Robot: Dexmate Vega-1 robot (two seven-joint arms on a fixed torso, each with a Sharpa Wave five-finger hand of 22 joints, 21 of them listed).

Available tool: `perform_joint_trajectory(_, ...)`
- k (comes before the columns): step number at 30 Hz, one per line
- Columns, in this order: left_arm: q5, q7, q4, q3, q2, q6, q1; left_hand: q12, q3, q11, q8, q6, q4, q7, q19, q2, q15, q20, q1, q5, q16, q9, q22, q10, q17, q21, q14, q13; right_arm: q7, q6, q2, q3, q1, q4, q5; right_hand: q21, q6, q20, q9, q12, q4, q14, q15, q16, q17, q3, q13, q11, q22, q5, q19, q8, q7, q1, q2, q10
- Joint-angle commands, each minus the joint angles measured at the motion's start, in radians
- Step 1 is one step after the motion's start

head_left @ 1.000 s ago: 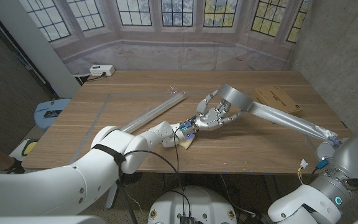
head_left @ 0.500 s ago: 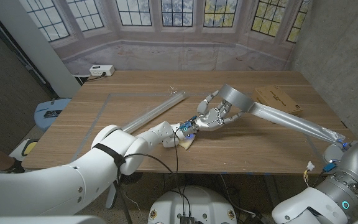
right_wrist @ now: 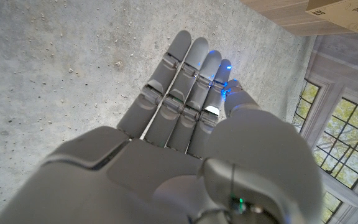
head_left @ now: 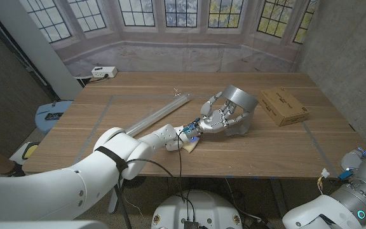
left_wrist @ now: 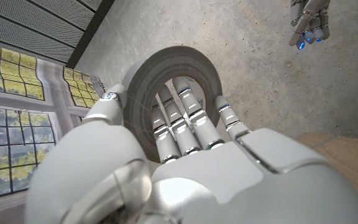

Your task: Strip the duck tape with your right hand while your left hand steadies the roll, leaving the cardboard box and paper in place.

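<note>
Above the wooden table [head_left: 132, 137] is our left hand [head_left: 216, 119] gripping the duck tape roll [head_left: 237, 102], cardboard box [head_left: 284, 105] nearby; our right hand [right_wrist: 185, 93] stretches out empty

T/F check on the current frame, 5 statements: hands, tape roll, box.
1. The left hand grips the tape roll. True; in the left wrist view its fingers pass through the roll's core.
2. The right hand holds a strip of tape. False; its fingers are straight and together, holding nothing.
3. The box sits on the table, on the robot's right. True.
4. The box touches the roll. False; bare table separates them.
5. A long tube lies on the table. True.
</note>
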Motion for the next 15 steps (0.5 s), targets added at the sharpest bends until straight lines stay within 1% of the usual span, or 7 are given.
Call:
perform_joint_trajectory(1, -0.027, 0.000, 0.000, 0.025, 0.012, -0.005, -0.004, -0.005, 0.008, 0.000, 0.005, 0.010, 0.001, 0.003, 0.009, 0.100, -0.002, 0.000, 0.090, 0.004, -0.002, 0.002, 0.003, -0.002, 0.000, -0.003, -0.002, 0.002, 0.013, 0.000, -0.005, -0.007, 0.017, 0.008, -0.013, 0.002, 0.003, 0.001, 0.003, -0.001, 0.003, 0.003, -0.003, -0.001, 0.004, -0.002, 0.002, 0.004, 0.003, 0.007, -0.003, -0.002, -0.001, 0.011, -0.003, 0.010)
perform_joint_trajectory(5, -0.037, 0.000, -0.005, 0.030, 0.019, -0.006, -0.004, -0.005, 0.009, -0.002, 0.005, 0.008, -0.006, 0.003, 0.009, 0.101, -0.005, 0.001, 0.098, 0.003, 0.003, 0.002, 0.003, -0.003, 0.003, -0.006, 0.004, 0.002, 0.025, 0.005, -0.008, -0.011, 0.026, 0.013, -0.023, 0.003, 0.003, 0.001, 0.003, -0.003, 0.003, 0.003, -0.004, -0.002, 0.004, -0.003, 0.003, 0.001, 0.003, 0.007, -0.002, -0.003, -0.001, 0.011, -0.003, 0.009)
perform_joint_trajectory(7, -0.057, 0.000, -0.014, 0.047, 0.028, -0.001, -0.003, -0.004, 0.008, -0.010, 0.006, 0.010, -0.013, 0.003, 0.012, 0.102, -0.008, 0.000, 0.107, 0.001, 0.009, 0.002, 0.003, 0.001, 0.009, -0.007, 0.004, 0.003, 0.032, 0.008, -0.009, -0.014, 0.031, 0.016, -0.029, 0.003, 0.004, 0.001, 0.003, -0.003, 0.003, 0.004, -0.004, -0.002, 0.004, -0.003, 0.003, 0.001, 0.003, 0.007, -0.001, -0.002, -0.001, 0.011, -0.003, 0.010)
perform_joint_trajectory(10, -0.111, 0.000, -0.031, 0.096, 0.048, 0.002, -0.002, -0.004, 0.007, -0.010, 0.007, 0.010, -0.013, 0.003, 0.012, 0.103, -0.007, -0.001, 0.108, 0.000, 0.010, 0.002, 0.003, 0.002, 0.010, -0.008, 0.005, 0.003, 0.038, 0.014, -0.010, -0.016, 0.038, 0.020, -0.033, 0.003, 0.003, 0.001, 0.003, -0.004, 0.003, 0.004, -0.005, -0.003, 0.003, -0.003, 0.003, -0.003, 0.003, 0.007, -0.001, -0.003, 0.000, 0.012, -0.002, 0.010)
perform_joint_trajectory(12, -0.151, 0.000, -0.037, 0.130, 0.060, 0.001, -0.004, -0.004, 0.007, -0.011, 0.007, 0.011, -0.013, 0.003, 0.013, 0.103, -0.008, 0.000, 0.108, 0.000, 0.011, 0.002, 0.003, 0.002, 0.010, -0.008, 0.006, 0.003, 0.048, 0.019, -0.012, -0.015, 0.044, 0.024, -0.035, 0.003, 0.004, 0.002, 0.003, -0.004, 0.003, 0.003, -0.004, -0.004, 0.003, -0.004, 0.002, 0.002, 0.003, 0.007, -0.002, -0.003, -0.001, 0.011, -0.002, 0.011)
perform_joint_trajectory(14, -0.189, 0.000, -0.046, 0.164, 0.073, -0.001, -0.005, -0.004, 0.007, -0.010, 0.008, 0.012, -0.013, 0.003, 0.013, 0.102, -0.008, -0.001, 0.108, 0.000, 0.011, 0.002, 0.003, 0.004, 0.010, -0.008, 0.007, 0.003, 0.057, 0.023, -0.014, -0.013, 0.052, 0.029, -0.034, 0.003, 0.004, 0.002, 0.003, -0.006, 0.003, 0.004, -0.004, -0.004, 0.004, -0.004, 0.002, -0.002, 0.003, 0.007, -0.002, -0.002, -0.001, 0.011, -0.003, 0.009)
perform_joint_trajectory(15, -0.214, 0.000, -0.060, 0.185, 0.087, 0.002, -0.003, -0.003, 0.008, -0.011, 0.008, 0.012, -0.012, 0.003, 0.013, 0.102, -0.008, 0.000, 0.107, 0.000, 0.010, 0.002, 0.003, 0.005, 0.009, -0.009, 0.007, 0.003, 0.069, 0.028, -0.016, -0.012, 0.062, 0.034, -0.034, 0.003, 0.004, 0.002, 0.003, -0.006, 0.004, 0.004, -0.003, -0.004, 0.004, -0.004, 0.002, -0.002, 0.003, 0.007, -0.002, -0.003, -0.001, 0.011, -0.002, 0.008)
